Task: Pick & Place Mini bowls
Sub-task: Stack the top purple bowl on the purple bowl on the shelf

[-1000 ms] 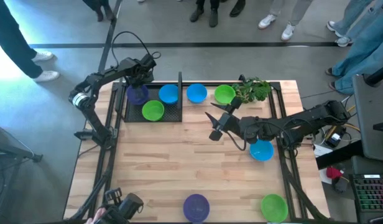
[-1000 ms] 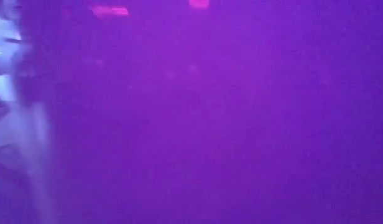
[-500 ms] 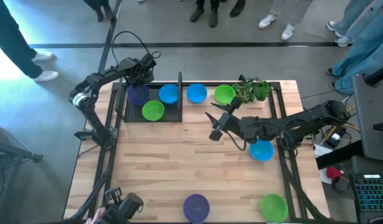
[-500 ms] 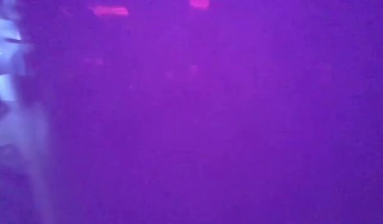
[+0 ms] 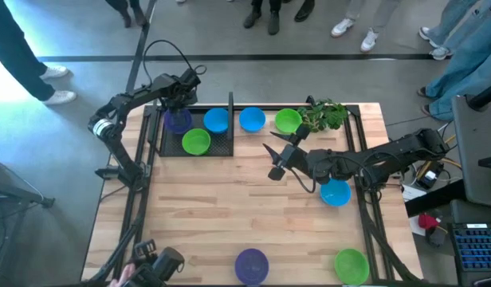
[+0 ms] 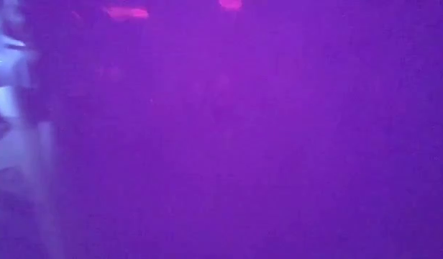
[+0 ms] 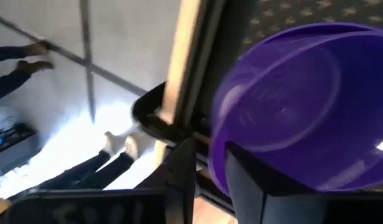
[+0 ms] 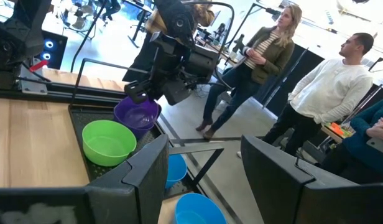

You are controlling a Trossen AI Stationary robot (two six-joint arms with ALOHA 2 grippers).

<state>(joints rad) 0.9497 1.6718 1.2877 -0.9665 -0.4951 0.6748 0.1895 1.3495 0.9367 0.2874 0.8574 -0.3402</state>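
Note:
A black tray (image 5: 221,145) at the far left holds a purple mini bowl (image 5: 176,122), a blue one (image 5: 215,119) and a green one (image 5: 196,142). My left gripper (image 5: 179,104) is open over the purple bowl (image 7: 303,106), its fingers astride the rim, one inside and one outside. The bowl sits tilted in the tray's far left corner (image 8: 137,115). My right gripper (image 5: 271,159) hovers open and level over the table's middle, holding nothing. The low view shows only a purple blur. My left gripper comes slanting down from the far left over the purple bowl's rim (image 7: 220,163). A gap shows between the outer finger (image 7: 179,177) and the rim. Whether the inner finger (image 7: 260,186) touches the bowl's wall, I cannot tell.
Just right of the tray stand a blue bowl (image 5: 252,119) and a green bowl (image 5: 287,121), with a leafy sprig (image 5: 325,114) beside them. Another blue bowl (image 5: 335,193) lies under my right arm. A purple bowl (image 5: 251,265) and a green bowl (image 5: 351,265) sit at the near edge. People stand beyond the far edge.

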